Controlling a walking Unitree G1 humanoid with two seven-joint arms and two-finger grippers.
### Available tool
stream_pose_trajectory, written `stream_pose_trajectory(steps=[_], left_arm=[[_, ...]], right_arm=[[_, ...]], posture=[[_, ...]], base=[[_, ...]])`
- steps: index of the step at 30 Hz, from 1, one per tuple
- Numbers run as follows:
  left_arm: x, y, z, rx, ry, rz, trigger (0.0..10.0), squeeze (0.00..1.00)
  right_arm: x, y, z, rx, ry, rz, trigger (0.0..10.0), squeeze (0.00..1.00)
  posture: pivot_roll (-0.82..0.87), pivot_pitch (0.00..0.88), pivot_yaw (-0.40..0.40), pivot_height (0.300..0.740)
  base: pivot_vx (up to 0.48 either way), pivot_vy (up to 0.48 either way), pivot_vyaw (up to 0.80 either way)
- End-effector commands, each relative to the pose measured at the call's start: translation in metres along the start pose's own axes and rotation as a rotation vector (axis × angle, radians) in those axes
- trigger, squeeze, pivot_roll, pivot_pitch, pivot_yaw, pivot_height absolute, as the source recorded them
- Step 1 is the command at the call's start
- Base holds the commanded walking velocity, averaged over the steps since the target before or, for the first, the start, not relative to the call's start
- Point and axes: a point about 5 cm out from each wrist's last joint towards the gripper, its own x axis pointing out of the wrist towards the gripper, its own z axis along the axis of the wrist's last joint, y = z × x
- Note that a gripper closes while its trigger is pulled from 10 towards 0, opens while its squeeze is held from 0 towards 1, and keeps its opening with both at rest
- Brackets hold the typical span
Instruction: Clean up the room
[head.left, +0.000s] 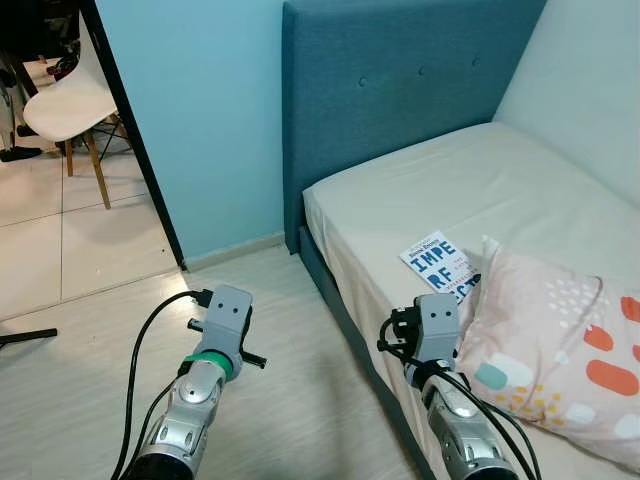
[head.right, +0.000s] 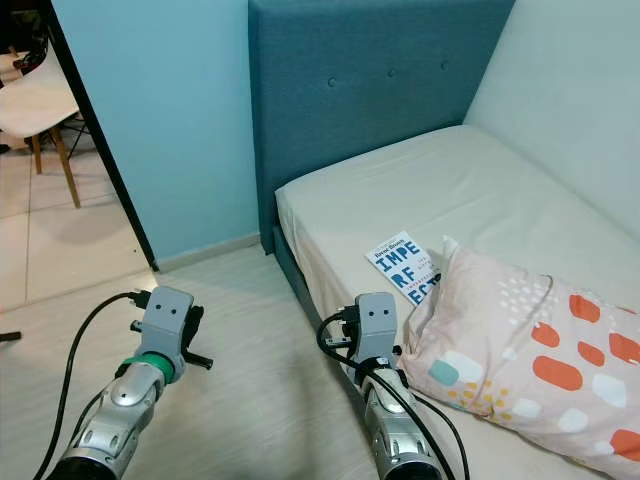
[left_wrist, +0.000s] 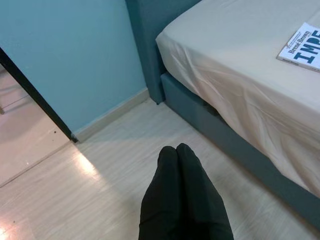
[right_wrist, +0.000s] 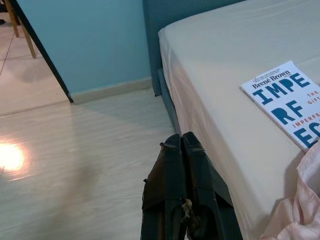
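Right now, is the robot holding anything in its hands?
No. The left hand and right hand are both shut and empty; the book lies untouched on the bed.

Left gripper (left_wrist: 176, 150) (pressed together) above floor (left_wrist: 100, 200).

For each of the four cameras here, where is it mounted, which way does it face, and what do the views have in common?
Left eye view: on the head, looking forward and down at the bed, book, pillow; both arms show.
Right eye view: same head, same scene.
Left wrist view: along the left gripper, shut, over the floor toward the bed.
Right wrist view: along the right gripper, shut, beside the bed edge.
All four share the book and bed.
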Motion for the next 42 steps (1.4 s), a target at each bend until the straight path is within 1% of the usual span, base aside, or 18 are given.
stream_pose_trajectory(steps=[1,5,18,28,37,40,42], left_arm=[[-0.0023,-0.001,-0.0018,-0.001,-0.004,0.004,10.0,0.0],[-0.0039,-0.0015,0.0003,0.006,-0.019,0.0,10.0,0.0],[-0.0043,-0.0021,0.0008,0.01,-0.025,0.004,10.0,0.0],[-0.0043,-0.0013,0.0029,0.007,-0.029,0.013,10.0,0.0],[-0.0047,-0.0015,0.0034,0.008,-0.03,0.014,10.0,0.0],[-0.0045,-0.0008,0.0031,0.009,-0.029,0.013,10.0,0.0],[-0.0042,-0.0005,0.003,0.009,-0.029,0.013,10.0,0.0]], right_arm=[[-0.0007,0.0016,-0.0038,0.003,0.009,0.005,10.0,0.0],[-0.0005,0.0027,-0.0038,0.004,0.005,0.008,10.0,0.0],[-0.0007,0.0052,-0.0054,0.016,-0.005,0.009,10.0,0.0],[0.0002,0.0036,-0.0041,0.017,-0.01,0.009,10.0,0.0],[0.0003,0.0043,-0.0063,0.044,0.003,0.014,10.0,0.0],[0.0011,0.0079,-0.0065,0.077,0.005,0.036,10.0,0.0],[0.0016,0.0095,-0.0053,0.071,-0.003,0.043,10.0,0.0]], posture=[[-0.01,0.034,0.007,0.74],[-0.01,0.039,0.006,0.74],[-0.01,0.041,0.01,0.74],[-0.01,0.042,0.007,0.74],[-0.01,0.038,0.008,0.74],[-0.01,0.033,0.01,0.74],[-0.01,0.032,0.011,0.74]], base=[[-0.277,0.0,0.0],[-0.278,0.0,0.0],[-0.286,0.0,0.0],[-0.372,0.0,0.0],[-0.354,0.0,0.0],[-0.342,0.0,0.0],[-0.338,0.0,0.0]])
